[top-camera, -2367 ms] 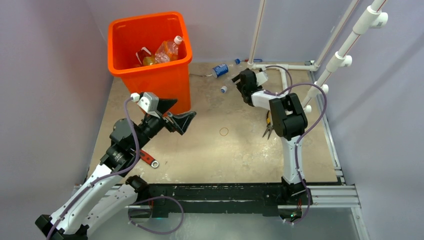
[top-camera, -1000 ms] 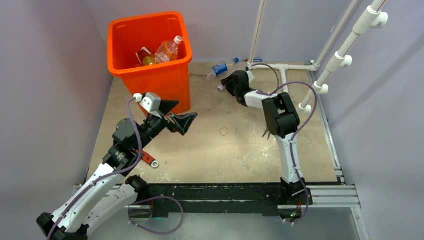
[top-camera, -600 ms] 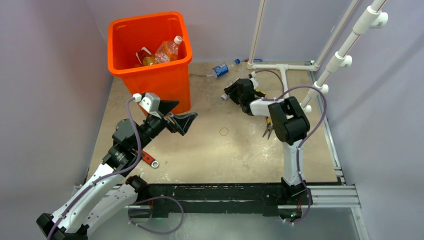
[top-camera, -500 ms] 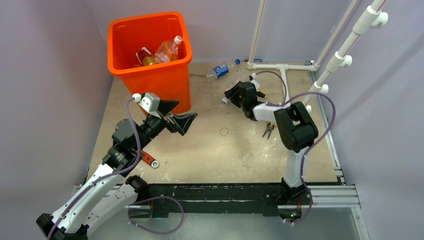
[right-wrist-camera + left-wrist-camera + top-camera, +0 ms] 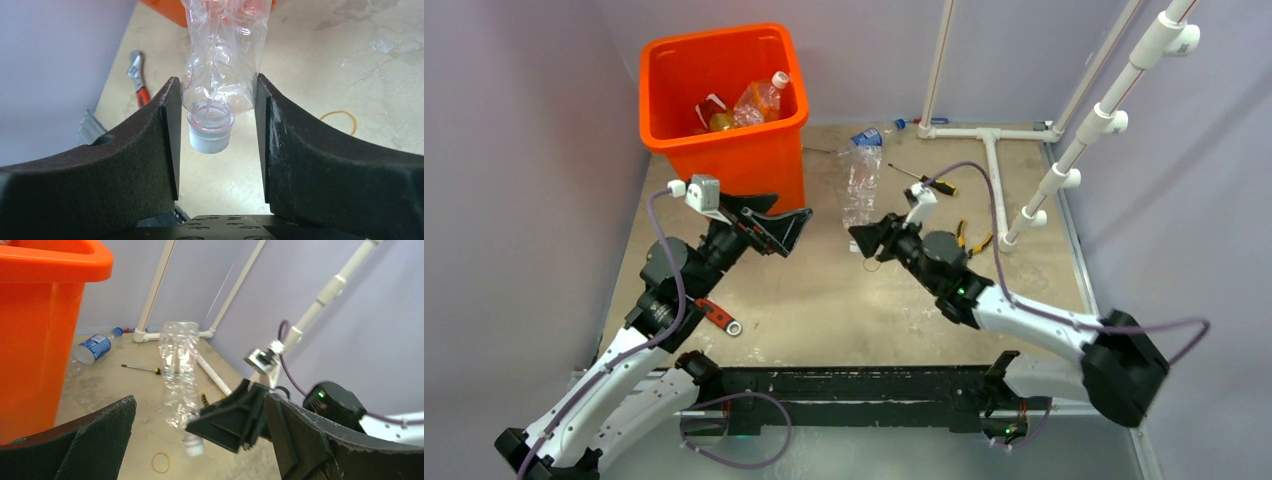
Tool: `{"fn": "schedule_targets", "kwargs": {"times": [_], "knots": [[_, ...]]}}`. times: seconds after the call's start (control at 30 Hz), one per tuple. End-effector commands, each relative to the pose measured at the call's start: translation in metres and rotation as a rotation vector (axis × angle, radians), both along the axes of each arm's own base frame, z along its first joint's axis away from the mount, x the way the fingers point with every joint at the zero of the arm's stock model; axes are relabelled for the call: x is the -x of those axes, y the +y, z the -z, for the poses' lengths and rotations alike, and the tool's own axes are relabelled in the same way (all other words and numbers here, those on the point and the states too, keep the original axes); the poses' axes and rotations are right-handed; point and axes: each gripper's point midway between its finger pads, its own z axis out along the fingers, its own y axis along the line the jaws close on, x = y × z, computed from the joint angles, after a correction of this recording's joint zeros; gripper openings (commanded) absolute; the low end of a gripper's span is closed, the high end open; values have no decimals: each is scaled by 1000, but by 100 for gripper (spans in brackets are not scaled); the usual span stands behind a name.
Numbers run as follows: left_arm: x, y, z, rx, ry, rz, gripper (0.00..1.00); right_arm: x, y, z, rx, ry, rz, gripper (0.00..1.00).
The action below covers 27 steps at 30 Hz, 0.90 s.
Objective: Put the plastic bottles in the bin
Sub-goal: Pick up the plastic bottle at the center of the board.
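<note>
The right gripper (image 5: 870, 240) has its fingers (image 5: 150, 150) clamped on a clear crushed bottle (image 5: 861, 185), at the shoulder just above its white cap (image 5: 210, 133). The body stands up and away from the jaws, over the middle of the table (image 5: 824, 300). The bin (image 5: 724, 150) sits at 10 o'clock from it, with other bottles (image 5: 759, 100) inside. 1 blue-labelled bottle (image 5: 865, 136) lies at 12 o'clock. The left gripper (image 5: 784, 215) hangs beside the bin's near wall, fingers wide apart and holding nothing. The bottle is probably very light, thin-walled, springy and slick. The neck is its stiffest part and the best hold, while the body would likely buckle.
</note>
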Motion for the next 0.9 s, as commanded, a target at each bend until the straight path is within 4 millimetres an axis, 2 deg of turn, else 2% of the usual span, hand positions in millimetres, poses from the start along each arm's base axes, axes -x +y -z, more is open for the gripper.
{"fn": "schedule_targets", "kwargs": {"times": [0.0,0.1,0.27,0.37,0.47,0.67,0.87], "knots": [[6,-6,-52,145,-61,52,99,38,-26,-51,-4,-214,-6,1],[11,-23,-62,131,-101,148,98,71,-32,-64,-16,-281,-106,0],[5,-51,-65,102,-89,260,99,133,-42,-92,-69,-461,-292,0],[12,-68,-72,110,-102,374,99,153,-46,-100,-70,-514,-364,0],[10,-77,-68,163,-75,421,99,165,-43,-104,-63,-540,-429,0],[49,-99,-66,147,-191,703,99,169,-37,-107,-65,-550,-470,0],[67,-114,-52,84,-208,780,99,168,-38,-117,-104,-569,-455,0]]}}
